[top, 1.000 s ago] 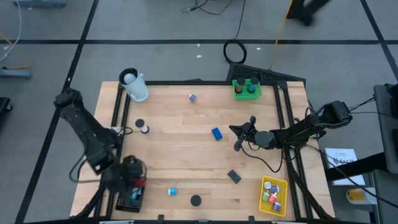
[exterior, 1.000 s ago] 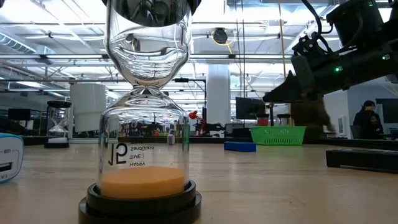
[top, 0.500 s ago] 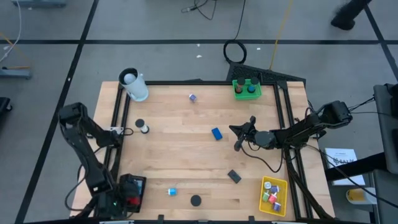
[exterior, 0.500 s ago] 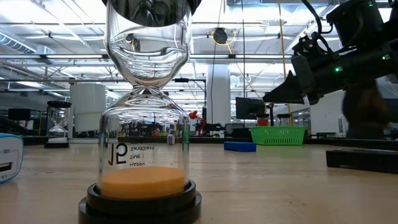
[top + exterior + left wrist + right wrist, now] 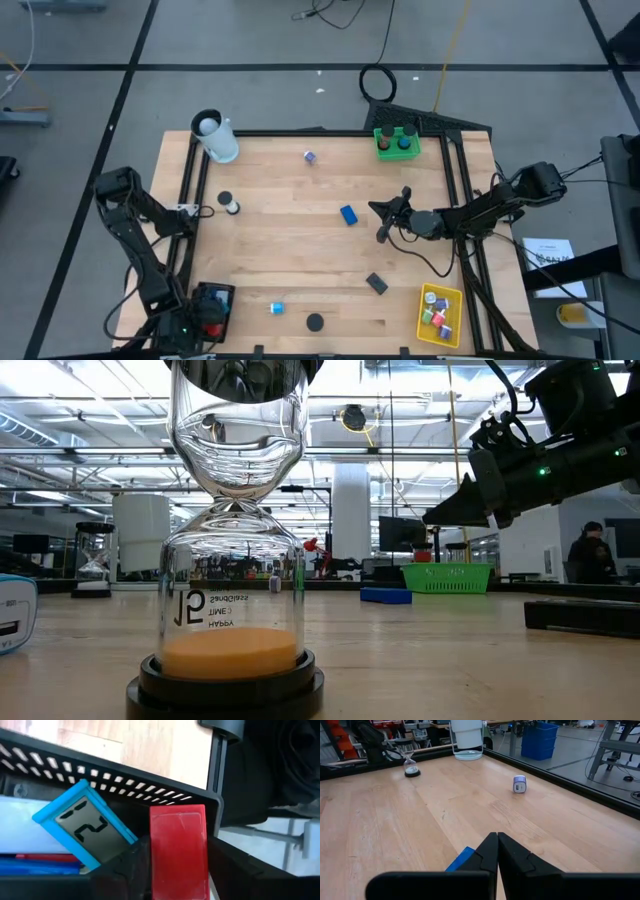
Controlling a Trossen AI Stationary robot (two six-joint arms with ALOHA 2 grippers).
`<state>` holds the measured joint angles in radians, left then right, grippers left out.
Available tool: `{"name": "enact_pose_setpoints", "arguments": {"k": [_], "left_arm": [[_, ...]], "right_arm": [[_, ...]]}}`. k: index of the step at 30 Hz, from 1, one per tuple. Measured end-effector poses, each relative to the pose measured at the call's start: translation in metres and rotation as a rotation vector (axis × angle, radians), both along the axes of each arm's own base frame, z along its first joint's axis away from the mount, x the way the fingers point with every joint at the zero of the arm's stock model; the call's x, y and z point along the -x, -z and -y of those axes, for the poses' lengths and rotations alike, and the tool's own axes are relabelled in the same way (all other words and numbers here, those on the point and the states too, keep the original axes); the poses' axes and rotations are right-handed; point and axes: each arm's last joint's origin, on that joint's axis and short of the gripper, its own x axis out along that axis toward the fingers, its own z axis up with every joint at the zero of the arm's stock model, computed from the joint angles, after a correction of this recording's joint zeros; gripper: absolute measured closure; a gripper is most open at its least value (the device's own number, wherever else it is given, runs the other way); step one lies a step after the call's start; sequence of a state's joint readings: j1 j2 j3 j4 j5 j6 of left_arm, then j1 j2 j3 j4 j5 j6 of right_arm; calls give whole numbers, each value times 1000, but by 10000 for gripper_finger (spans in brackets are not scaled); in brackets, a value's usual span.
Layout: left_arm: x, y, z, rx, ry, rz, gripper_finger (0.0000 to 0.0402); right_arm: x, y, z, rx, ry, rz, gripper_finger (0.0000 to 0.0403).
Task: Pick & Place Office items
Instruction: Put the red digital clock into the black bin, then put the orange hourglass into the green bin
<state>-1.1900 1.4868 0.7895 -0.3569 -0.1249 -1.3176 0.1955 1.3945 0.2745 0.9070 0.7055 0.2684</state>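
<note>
Left gripper (image 5: pixel 208 322) sits over the black mesh tray (image 5: pixel 215 300) at the table's 7 o'clock corner. Left wrist view: a red block (image 5: pixel 178 851), flat, glossy, rectangular, stands between the two dark fingers (image 5: pixel 131 867), lower end in the tray beside a blue-framed little clock (image 5: pixel 84 824) showing "2". Jaws partly apart around the red block; cannot tell if they grip it or have just let go

Other office items on the wood, high view:
- blue block (image 5: pixel 348 214) near centre, just at 9 o'clock of the right gripper
- dark block (image 5: pixel 376 284) at 5 o'clock of centre
- dark round disc (image 5: pixel 315 322) at 6 o'clock, at the near edge
- teal piece (image 5: pixel 277 308) just at 10 o'clock of that disc
- small purple-white piece (image 5: pixel 309 157) at 12 o'clock
- small hourglass (image 5: pixel 228 203) at 9 o'clock, by the left edge

White cup (image 5: pixel 217 138) at the 11 o'clock corner, green tray (image 5: pixel 396 151) at 1 o'clock with pieces in it, yellow tray (image 5: pixel 439 322) at 5 o'clock with coloured pieces

Right gripper (image 5: pixel 386 220) hovers right of centre, jaws fully closed, holding nothing; right wrist view shows the fingertips pressed together over the blue block's corner (image 5: pixel 461 859)

Versus a second ago: left arm has swung back and down toward the near-left corner, and the gripper is now lower over the black tray. Right arm unchanged. In the low view a person (image 5: pixel 592 555) shows at the far right
</note>
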Motion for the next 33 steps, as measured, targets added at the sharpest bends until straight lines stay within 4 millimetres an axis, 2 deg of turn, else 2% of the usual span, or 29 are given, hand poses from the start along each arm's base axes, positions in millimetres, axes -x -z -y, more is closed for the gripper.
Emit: {"name": "enact_pose_setpoints", "arguments": {"k": [7,13,17,22,26,30,33], "left_arm": [[0,0,-1,0,-27,-18,158],[3,1,-4,-38,25,-39,156],[4,-4,-15,-102,42,-32,194],[-10,-17,-29,-179,78,145,271],[-27,-25,-40,-303,111,327,332],[-53,-26,-49,-373,172,501,387],[-73,-23,-56,-335,249,653,394]], "right_arm": [[0,0,0,0,0,0,399],[0,0,0,0,0,0,399],[0,0,0,0,0,-1,399],[0,0,0,0,0,-1,399],[0,0,0,1,0,-3,399],[0,1,0,1,0,-7,399],[0,1,0,1,0,-7,399]]}}
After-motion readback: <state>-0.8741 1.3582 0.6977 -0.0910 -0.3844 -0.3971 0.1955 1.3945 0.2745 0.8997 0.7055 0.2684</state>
